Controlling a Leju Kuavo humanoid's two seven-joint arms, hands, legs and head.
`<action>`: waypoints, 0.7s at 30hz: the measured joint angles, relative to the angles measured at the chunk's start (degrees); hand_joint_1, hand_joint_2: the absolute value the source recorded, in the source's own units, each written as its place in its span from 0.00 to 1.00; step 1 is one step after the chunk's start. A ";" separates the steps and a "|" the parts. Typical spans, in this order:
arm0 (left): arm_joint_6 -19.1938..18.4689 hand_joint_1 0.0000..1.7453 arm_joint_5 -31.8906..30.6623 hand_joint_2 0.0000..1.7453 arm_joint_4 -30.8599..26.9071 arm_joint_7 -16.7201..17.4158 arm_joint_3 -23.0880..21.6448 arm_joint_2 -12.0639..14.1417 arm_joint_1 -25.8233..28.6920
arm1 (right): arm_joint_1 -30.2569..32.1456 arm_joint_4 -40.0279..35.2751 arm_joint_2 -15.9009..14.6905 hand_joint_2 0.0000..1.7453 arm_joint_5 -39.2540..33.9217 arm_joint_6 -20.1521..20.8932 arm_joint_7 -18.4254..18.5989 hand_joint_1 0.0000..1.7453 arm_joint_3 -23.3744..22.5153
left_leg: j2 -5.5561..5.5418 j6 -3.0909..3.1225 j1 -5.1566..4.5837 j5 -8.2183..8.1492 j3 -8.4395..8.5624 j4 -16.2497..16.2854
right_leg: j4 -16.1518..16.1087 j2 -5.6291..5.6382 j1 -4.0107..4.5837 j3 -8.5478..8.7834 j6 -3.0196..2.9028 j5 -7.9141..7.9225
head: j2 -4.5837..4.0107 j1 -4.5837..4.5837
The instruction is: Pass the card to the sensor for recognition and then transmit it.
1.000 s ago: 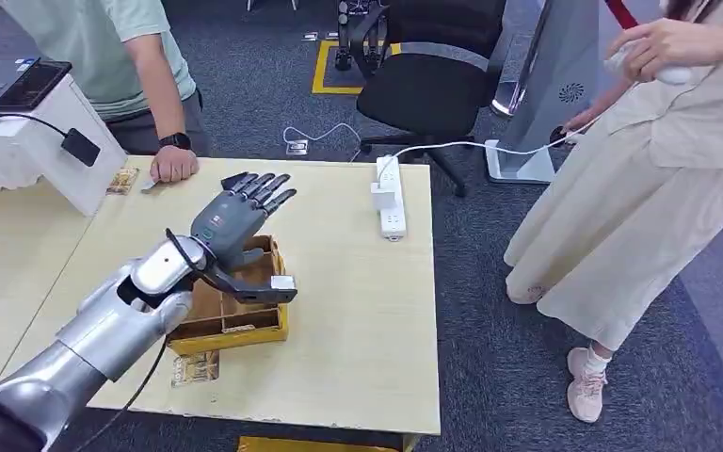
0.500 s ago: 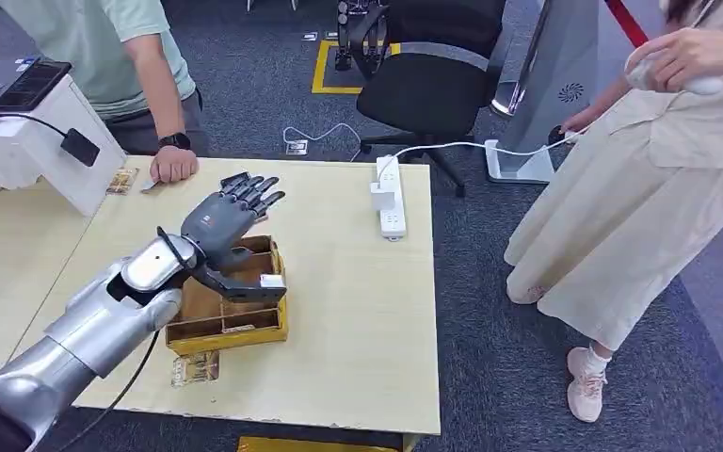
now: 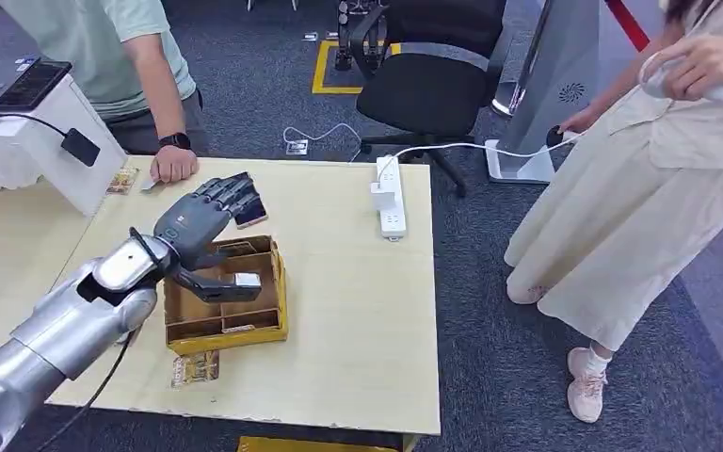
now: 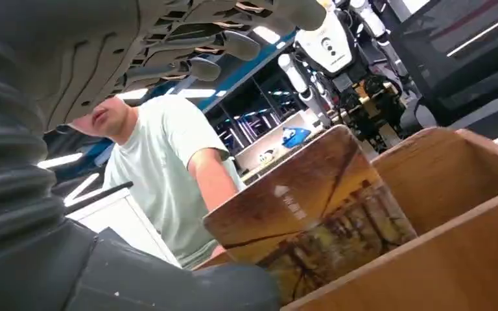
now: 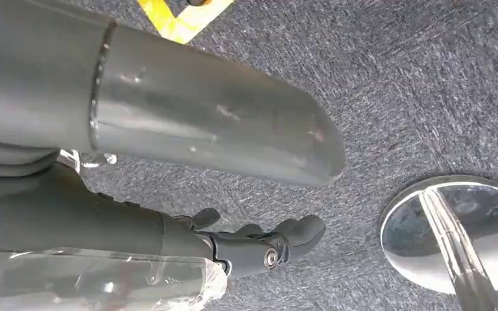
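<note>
Reaching hand: the left hand (image 3: 193,221) hovers over the far end of the yellow-sided cardboard box (image 3: 229,325), fingers (image 3: 235,192) spread wide, holding nothing.
Right hand: right hand (image 5: 259,249) hangs over grey carpet, fingers loosely curled, holding nothing.
Card: the brown-and-gold picture card (image 4: 311,227) stands tilted on edge inside the box, long axis leaning upward.
Writing: a small white arrow and blurred, unreadable characters.
Change: the left hand has moved to the left and sunk lower over the box.
Nearby: a person's hand (image 3: 173,165) rests on the pale wooden table (image 3: 358,311).
</note>
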 joint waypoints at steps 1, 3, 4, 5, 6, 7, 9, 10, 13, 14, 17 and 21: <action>0.00 0.00 0.02 1.00 -0.09 0.00 -0.02 0.13 0.05 | 0.00 0.00 0.00 0.00 -0.07 0.00 0.00 0.00 -0.04 | 0.00 0.00 0.00 0.00 0.00 0.00 | 0.00 0.01 0.00 0.00 0.00 0.00 | 0.02 0.00; -0.11 0.00 0.02 1.00 -0.44 0.00 -0.02 0.39 0.08 | 0.00 0.00 0.00 0.00 -0.22 0.00 -0.02 0.00 -0.11 | 0.01 0.00 -0.01 0.00 0.00 0.00 | 0.00 0.01 -0.01 0.00 0.00 0.00 | 0.02 0.00; -0.15 0.00 0.02 1.00 -0.46 0.00 -0.02 0.44 0.10 | -0.01 0.00 0.00 0.00 -0.31 0.00 -0.02 0.00 -0.15 | 0.00 0.00 -0.01 0.00 0.00 0.00 | 0.00 0.00 -0.01 0.00 0.00 0.00 | 0.00 0.00; -0.15 0.00 0.02 1.00 -0.48 0.00 -0.02 0.46 0.13 | -0.03 0.00 0.00 0.00 -0.33 0.00 -0.06 0.00 -0.15 | 0.00 0.00 -0.01 0.00 0.00 0.00 | 0.00 -0.01 -0.01 0.01 0.00 0.00 | 0.02 0.00; -0.17 0.00 0.02 1.00 -0.59 -0.02 -0.02 0.50 0.16 | -0.04 0.00 0.00 0.00 -0.39 0.00 -0.11 0.00 -0.15 | 0.00 0.00 -0.01 0.00 0.00 0.00 | 0.00 -0.01 -0.01 0.01 0.00 0.00 | 0.00 0.00; -0.22 0.00 0.02 1.00 -0.81 -0.02 -0.02 0.68 0.22 | -0.04 0.00 0.00 0.00 -0.46 -0.02 -0.13 0.00 -0.17 | 0.00 0.00 -0.01 0.00 0.00 0.01 | 0.00 0.00 -0.01 0.01 0.00 0.00 | 0.00 0.00; -0.35 0.00 0.13 1.00 -1.22 -0.04 -0.02 0.92 0.35 | -0.02 0.00 0.00 0.00 -0.46 -0.02 -0.28 0.00 -0.20 | 0.01 0.00 -0.01 0.00 0.00 0.01 | 0.00 0.01 -0.01 0.00 0.00 0.01 | 0.00 0.00; -0.39 0.00 0.20 1.00 -1.44 -0.07 -0.02 1.03 0.43 | -0.02 0.00 0.00 0.00 -0.46 -0.02 -0.39 0.00 -0.22 | 0.00 0.00 -0.01 0.00 0.00 0.01 | 0.00 0.00 -0.01 0.01 0.00 0.00 | 0.02 0.00; -0.52 0.00 0.20 1.00 -1.92 -0.07 -0.04 1.29 0.52 | -0.04 0.00 0.00 0.00 -0.46 -0.02 -0.48 0.00 -0.22 | 0.00 0.00 -0.01 0.00 0.00 0.00 | 0.00 0.00 -0.01 0.00 0.00 0.00 | 0.00 0.00; -0.55 0.11 0.20 1.00 -1.97 -0.07 -0.07 1.31 0.55 | -0.03 0.00 0.00 0.00 -0.44 -0.02 -0.50 0.00 -0.22 | 0.00 0.00 -0.01 0.00 0.00 0.00 | 0.00 0.00 -0.01 0.00 0.00 0.00 | 0.02 -0.02; -0.87 0.80 0.57 1.00 -2.69 -0.15 -0.09 1.53 0.77 | -0.03 0.00 0.00 0.00 -0.44 -0.07 -0.50 0.00 -0.24 | 0.00 0.00 -0.01 0.00 0.00 0.00 | 0.00 0.00 -0.01 0.00 0.00 0.00 | 0.00 0.00; -1.99 0.93 1.82 1.00 -4.39 -0.44 -0.20 2.06 1.37 | -0.01 0.00 0.00 0.00 -0.46 -0.07 -0.57 0.00 -0.42 | 0.00 0.00 0.00 0.00 0.00 0.00 | 0.00 0.00 0.00 0.00 0.00 0.00 | 0.02 0.02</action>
